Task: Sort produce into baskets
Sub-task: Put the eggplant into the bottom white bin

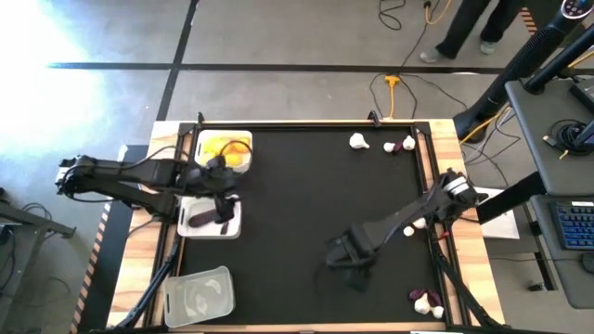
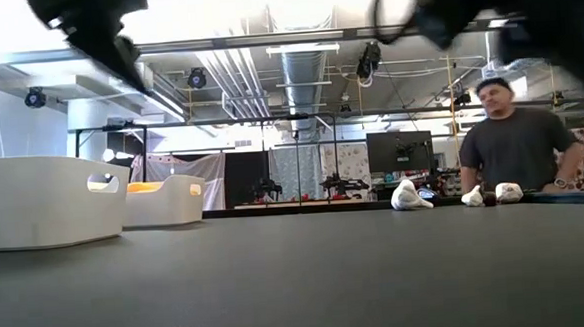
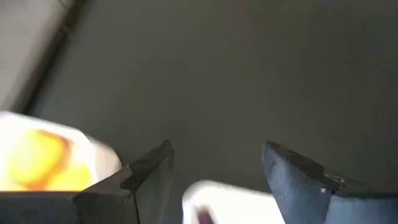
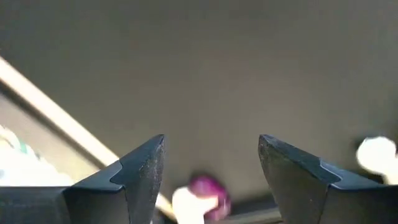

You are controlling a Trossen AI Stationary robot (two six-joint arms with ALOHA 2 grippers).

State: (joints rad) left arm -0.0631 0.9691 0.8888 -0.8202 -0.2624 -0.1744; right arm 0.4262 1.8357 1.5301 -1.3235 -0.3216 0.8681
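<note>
Your left end effector [image 1: 221,209] hangs over the middle white basket [image 1: 234,225] holding purple pieces [image 1: 199,218], fingers apart, empty. Right end effector [image 1: 345,260] sits open and empty mid-bench [image 1: 297,195]. Garlic bulbs [image 1: 358,141] and purple pieces [image 1: 406,145] remain far right; more near right.
</note>
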